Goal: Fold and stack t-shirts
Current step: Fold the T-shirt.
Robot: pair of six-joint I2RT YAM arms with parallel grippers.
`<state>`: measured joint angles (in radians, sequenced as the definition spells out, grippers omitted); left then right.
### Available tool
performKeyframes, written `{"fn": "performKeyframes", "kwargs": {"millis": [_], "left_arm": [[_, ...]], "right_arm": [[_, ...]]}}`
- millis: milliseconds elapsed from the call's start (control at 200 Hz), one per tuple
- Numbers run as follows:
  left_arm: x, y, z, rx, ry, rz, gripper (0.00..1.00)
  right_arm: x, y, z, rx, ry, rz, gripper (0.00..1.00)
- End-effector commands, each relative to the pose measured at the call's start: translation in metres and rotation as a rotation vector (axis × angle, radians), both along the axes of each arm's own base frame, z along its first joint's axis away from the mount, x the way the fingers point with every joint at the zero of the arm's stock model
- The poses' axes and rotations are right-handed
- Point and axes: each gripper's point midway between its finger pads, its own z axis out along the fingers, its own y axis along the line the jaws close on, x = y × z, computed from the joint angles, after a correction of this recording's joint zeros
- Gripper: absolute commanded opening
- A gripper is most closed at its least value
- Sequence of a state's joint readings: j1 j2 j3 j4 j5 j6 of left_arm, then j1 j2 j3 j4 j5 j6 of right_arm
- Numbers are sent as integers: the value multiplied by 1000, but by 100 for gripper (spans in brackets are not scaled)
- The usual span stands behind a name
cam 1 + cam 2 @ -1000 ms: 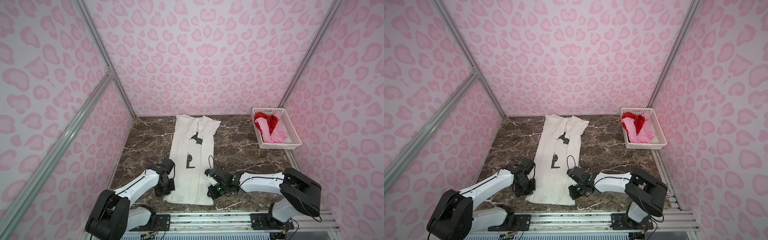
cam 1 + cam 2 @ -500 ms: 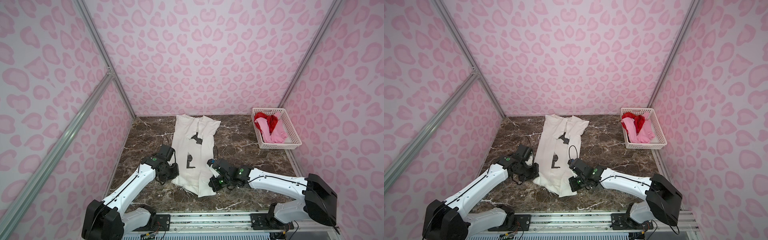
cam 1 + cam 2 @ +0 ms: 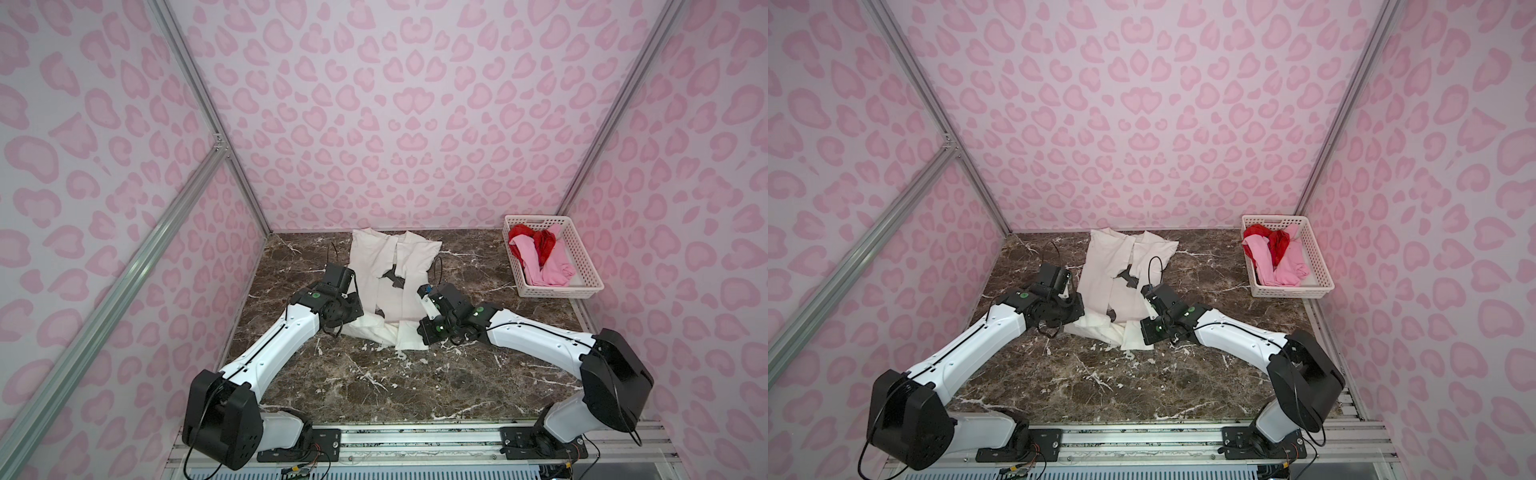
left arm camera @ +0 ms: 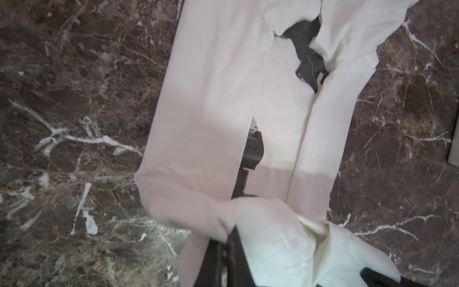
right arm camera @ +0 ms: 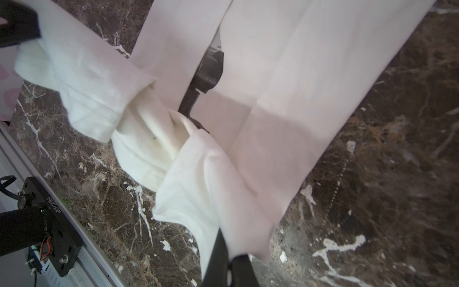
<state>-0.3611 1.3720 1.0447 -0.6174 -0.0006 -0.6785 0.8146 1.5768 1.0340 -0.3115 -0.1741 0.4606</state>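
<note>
Folding of the off-white t-shirt [image 3: 372,266] is in hand; our left fingers [image 4: 213,263] and right fingers [image 5: 219,261] clamp its hem; next we carry it evenly toward the collar.

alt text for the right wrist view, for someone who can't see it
The right gripper pinches a corner of the off-white t-shirt, holding its hem bunched above the dark marble table. The shirt's folded body lies flat beyond, black print showing between its folded-in sides.
</note>
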Motion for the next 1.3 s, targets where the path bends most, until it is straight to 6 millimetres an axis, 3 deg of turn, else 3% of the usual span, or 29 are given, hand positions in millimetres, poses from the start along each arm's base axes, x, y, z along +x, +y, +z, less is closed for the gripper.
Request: {"fn": "performKeyframes", "kwargs": {"millis": [0, 275, 565, 835, 910, 960, 1025, 1090, 1205, 1300], "left_arm": [[32, -1, 6, 3, -71, 18, 4], [68, -2, -30, 7, -14, 17, 4], [91, 0, -48, 9, 4, 22, 4], [104, 9, -59, 8, 21, 31, 4], [104, 12, -69, 5, 47, 30, 11], [114, 11, -63, -8, 29, 26, 17], [115, 13, -66, -17, 35, 26, 23], [118, 14, -62, -32, 20, 19, 28], [124, 17, -42, -46, -24, 13, 31], [118, 19, -20, -47, -59, 3, 30]], "right_arm": [[24, 2, 3, 7, -42, 18, 0], [60, -10, -20, -17, -9, -17, 0], [86, -12, -48, -29, 22, -20, 0], [107, -6, -49, -28, 14, -15, 0], [112, -8, -50, -38, 20, -21, 5], [114, -9, -50, -41, 19, -23, 8], [115, -10, -48, -41, 19, -27, 24], [117, -14, -44, -43, 12, -35, 31], [119, -19, -30, -47, -19, -53, 40], [117, -23, -12, -46, -41, -65, 40]]}}
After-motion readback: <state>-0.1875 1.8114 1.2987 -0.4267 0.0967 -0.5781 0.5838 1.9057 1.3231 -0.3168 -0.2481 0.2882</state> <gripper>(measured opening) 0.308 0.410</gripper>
